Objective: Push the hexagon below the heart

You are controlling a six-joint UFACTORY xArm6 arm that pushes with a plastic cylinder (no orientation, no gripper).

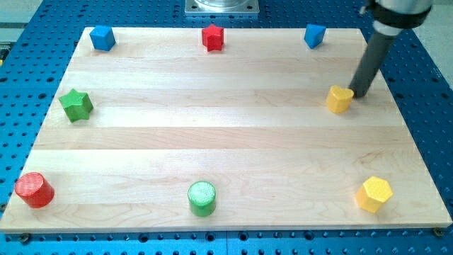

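The yellow hexagon [374, 194] lies near the board's bottom right corner. The yellow heart [340, 99] lies above it, at the right of the board's middle height. My tip [358, 95] stands just right of the heart, touching or almost touching its right side. The dark rod runs up from it to the view's top right. The hexagon is well below the tip and apart from it.
On the wooden board [226, 134]: a blue block [102, 37] at top left, a red star [212, 37] at top middle, a blue block [314, 35] at top right, a green star [76, 105] at left, a red cylinder [34, 190] at bottom left, a green cylinder [202, 198] at bottom middle.
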